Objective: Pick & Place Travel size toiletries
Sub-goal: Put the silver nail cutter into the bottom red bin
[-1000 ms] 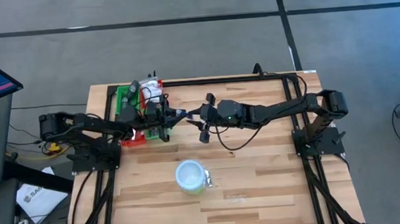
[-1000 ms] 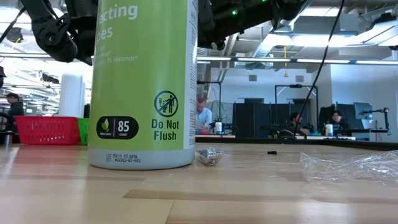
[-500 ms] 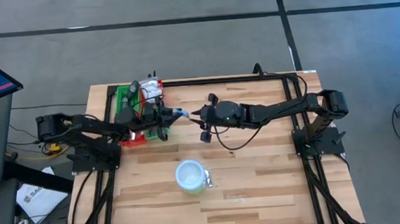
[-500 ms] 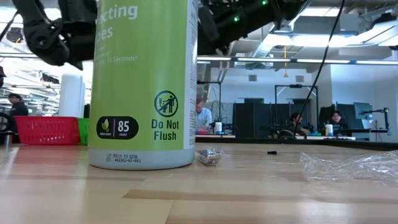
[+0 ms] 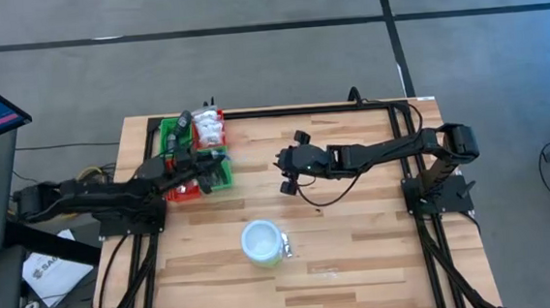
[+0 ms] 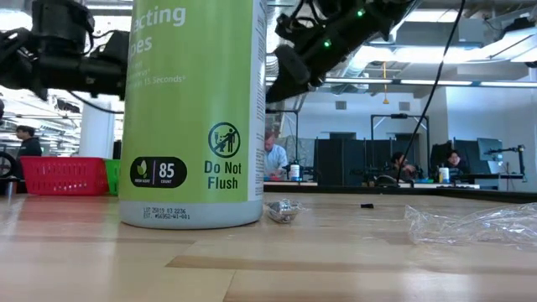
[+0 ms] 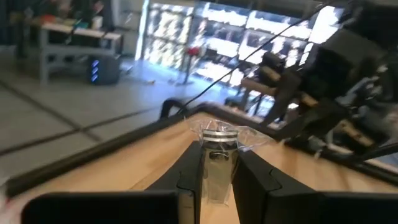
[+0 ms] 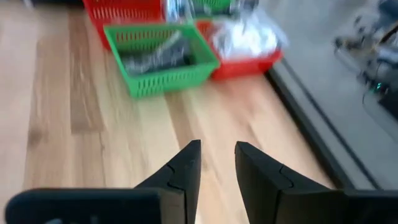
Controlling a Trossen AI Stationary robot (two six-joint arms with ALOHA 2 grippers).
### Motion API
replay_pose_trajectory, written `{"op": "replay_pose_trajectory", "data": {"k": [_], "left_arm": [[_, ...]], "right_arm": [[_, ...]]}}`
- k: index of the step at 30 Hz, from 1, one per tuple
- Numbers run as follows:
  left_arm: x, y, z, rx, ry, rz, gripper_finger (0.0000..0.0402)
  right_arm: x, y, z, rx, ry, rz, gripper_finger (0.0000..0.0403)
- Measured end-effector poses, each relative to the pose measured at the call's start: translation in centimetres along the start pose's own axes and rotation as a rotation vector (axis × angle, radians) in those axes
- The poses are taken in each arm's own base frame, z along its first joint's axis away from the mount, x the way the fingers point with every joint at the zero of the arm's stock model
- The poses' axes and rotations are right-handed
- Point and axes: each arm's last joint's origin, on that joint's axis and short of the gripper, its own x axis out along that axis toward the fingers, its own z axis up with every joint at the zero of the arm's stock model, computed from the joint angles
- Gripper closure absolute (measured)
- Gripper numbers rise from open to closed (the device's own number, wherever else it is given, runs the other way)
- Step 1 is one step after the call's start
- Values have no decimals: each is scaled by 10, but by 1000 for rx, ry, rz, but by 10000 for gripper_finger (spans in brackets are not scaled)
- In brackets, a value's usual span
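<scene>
My left gripper [image 5: 219, 162] hangs over the near right corner of the red and green tray [image 5: 171, 134] and is shut on a small clear sachet [image 7: 217, 167] that holds a tiny bottle with a ribbed silvery cap [image 7: 219, 133]. My right gripper [image 5: 278, 161] hovers nearly shut over bare wood to the right of the tray, with nothing between its fingers [image 8: 217, 149]. White lumpy packets [image 8: 245, 38] fill a red compartment of the tray. Dark items [image 8: 152, 59] lie in its green compartment [image 8: 163, 57]. My left gripper pinches the clear sachet between its two fingers [image 7: 189, 171], which lie along it. The fingers reach roughly level toward the table's right. The capped end [image 7: 219, 133] sticks out past the fingertips. The sachet is lifted clear of the table.
A round white tub with a green side [image 5: 262, 242] stands near the table's near middle and fills much of the low view [image 6: 193, 109]. Beside it lie a crumpled silvery scrap [image 6: 284, 210] and clear plastic film [image 6: 478, 222]. Bare wood stretches right of the tub.
The two grippers, close together right of the tray a second ago, have drawn apart. My left arm has pulled back toward the table's left, bringing its gripper over the tray's near right corner. My right gripper has backed a little toward the right.
</scene>
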Motion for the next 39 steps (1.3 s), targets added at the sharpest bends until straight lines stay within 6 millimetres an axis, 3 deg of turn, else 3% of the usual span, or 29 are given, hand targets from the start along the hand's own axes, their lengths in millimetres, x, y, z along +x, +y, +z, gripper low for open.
{"op": "replay_pose_trajectory", "data": {"k": [14, 27, 33, 39], "left_arm": [[-17, 11, -8, -38, 193, 292, 354], [-24, 7, 24, -43, 523, 532, 354], [-30, 4, 43, -70, 588, 581, 354], [-43, 5, 40, -137, 726, 658, 354]], "right_arm": [[-5, 0, -32, 104, 313, -16, 313], [-7, 1, -35, 115, 351, -21, 313], [-7, 1, -36, 116, 353, -21, 313], [-9, 2, -39, 143, 394, -18, 313]]}}
